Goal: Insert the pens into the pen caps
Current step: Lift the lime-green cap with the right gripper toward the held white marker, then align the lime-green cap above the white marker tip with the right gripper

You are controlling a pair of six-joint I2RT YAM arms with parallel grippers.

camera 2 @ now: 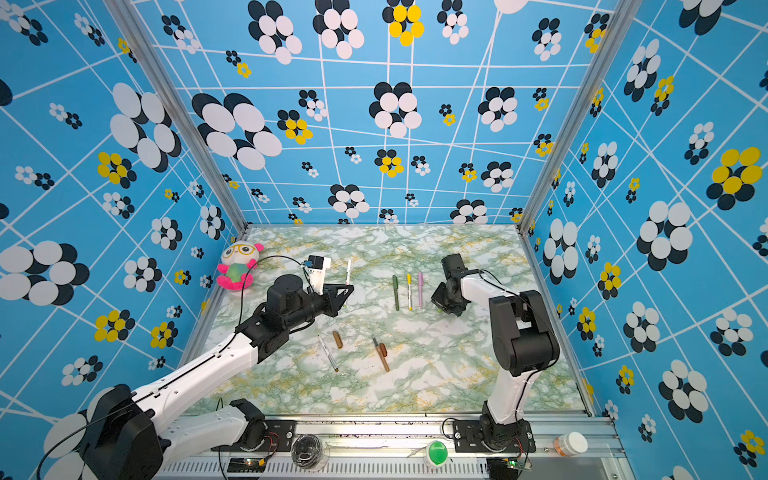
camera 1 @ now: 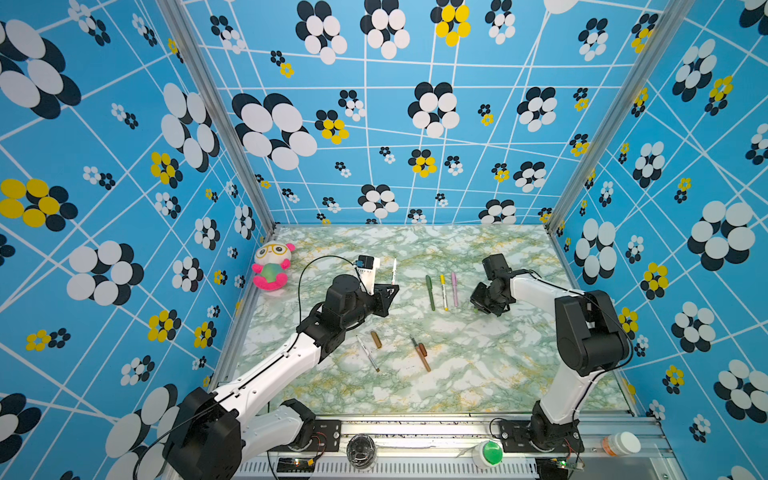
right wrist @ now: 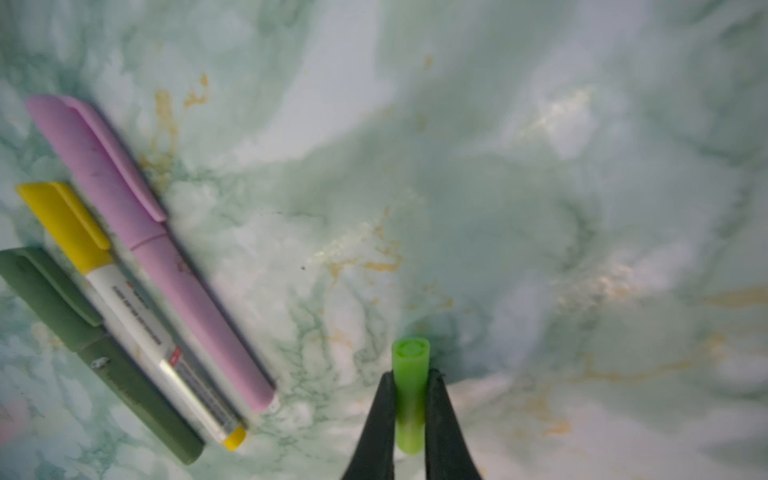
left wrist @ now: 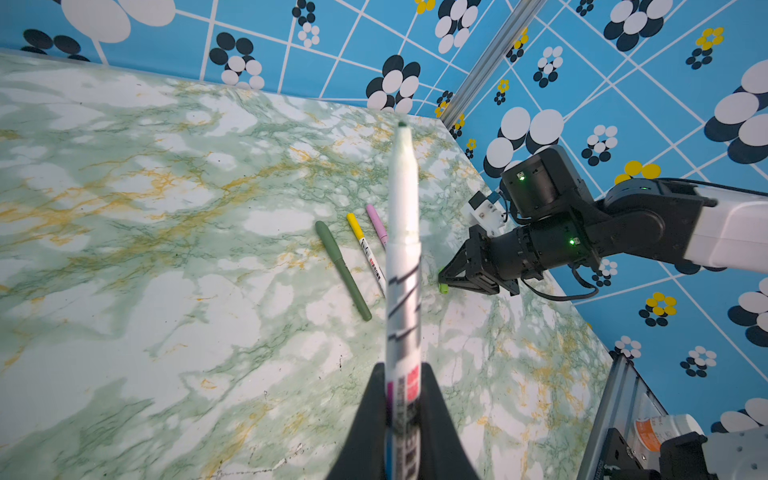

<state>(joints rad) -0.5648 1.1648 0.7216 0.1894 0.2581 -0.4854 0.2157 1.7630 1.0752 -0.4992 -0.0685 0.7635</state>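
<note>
My left gripper point(left wrist: 402, 368) is shut on a white pen point(left wrist: 402, 232), whose bare dark-green tip points up and away; both top views show the pen point(camera 1: 393, 270) point(camera 2: 348, 270) above the table. My right gripper point(right wrist: 411, 373) is shut on a lime green pen cap point(right wrist: 410, 353), low over the table point(camera 1: 477, 308). Between the arms lie a dark green pen point(camera 1: 430, 293), a white pen with a yellow cap point(camera 1: 444, 291) and a pink pen point(camera 1: 454, 289), all three capped. Nearer the front, an uncapped white pen point(camera 1: 368, 353) lies beside a brown cap point(camera 1: 376, 339), and a brown pen point(camera 1: 420, 355) beside a reddish-brown cap point(camera 1: 423, 349).
A plush toy point(camera 1: 272, 266) sits at the table's left rear. On the front rail stand a white jar with a green top point(camera 1: 490, 453), a white bottle point(camera 1: 621, 444) and a clear round jar point(camera 1: 360, 449). Patterned walls close off three sides of the table.
</note>
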